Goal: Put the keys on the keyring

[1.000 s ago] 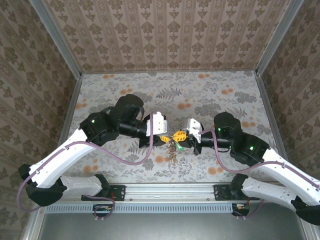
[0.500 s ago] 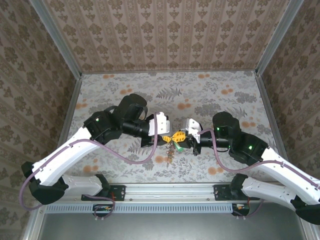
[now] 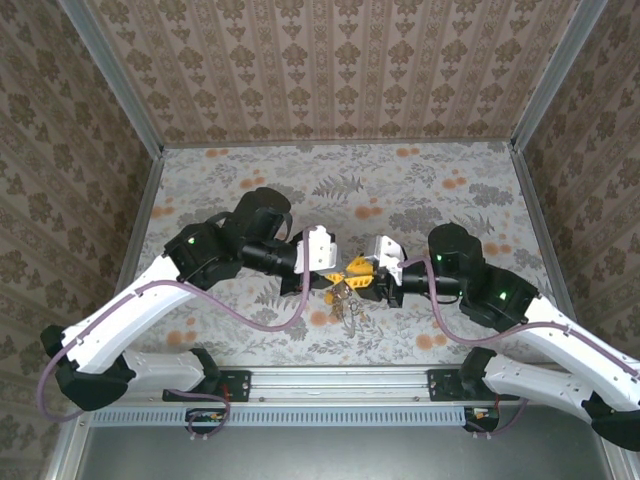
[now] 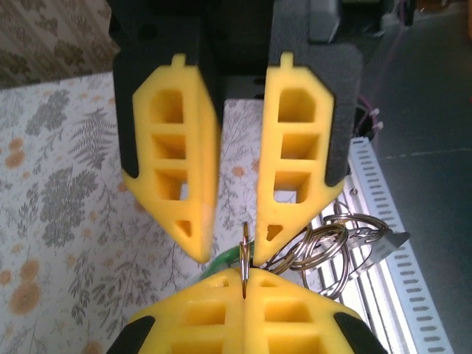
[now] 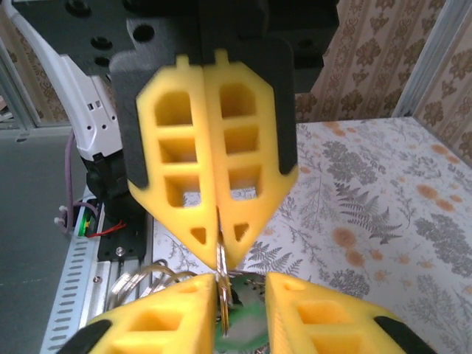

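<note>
My two grippers meet tip to tip above the middle of the table. The left gripper (image 3: 334,277) (image 4: 243,274) (image 5: 220,258) is shut on the thin metal keyring (image 4: 244,242) (image 5: 220,286), which stands edge-on between its yellow pads. The right gripper (image 3: 358,268) (image 5: 242,287) (image 4: 232,247) faces it with its fingers apart; the ring's edge lies against one finger. A green key head (image 5: 249,318) (image 4: 220,262) shows in the gap between the right fingers. A bunch of linked metal rings (image 4: 328,247) (image 5: 140,276) (image 3: 345,300) hangs from the keyring below both grippers.
Below lies the floral tabletop (image 3: 420,190), enclosed by patterned walls on three sides. A ribbed aluminium rail (image 3: 340,378) (image 4: 383,221) runs along the near edge by the arm bases. Purple cables (image 3: 270,322) loop off both arms.
The left gripper has shut onto the keyring. The right gripper, shut a second ago, has parted its fingers. The hanging bunch of rings now dangles lower.
</note>
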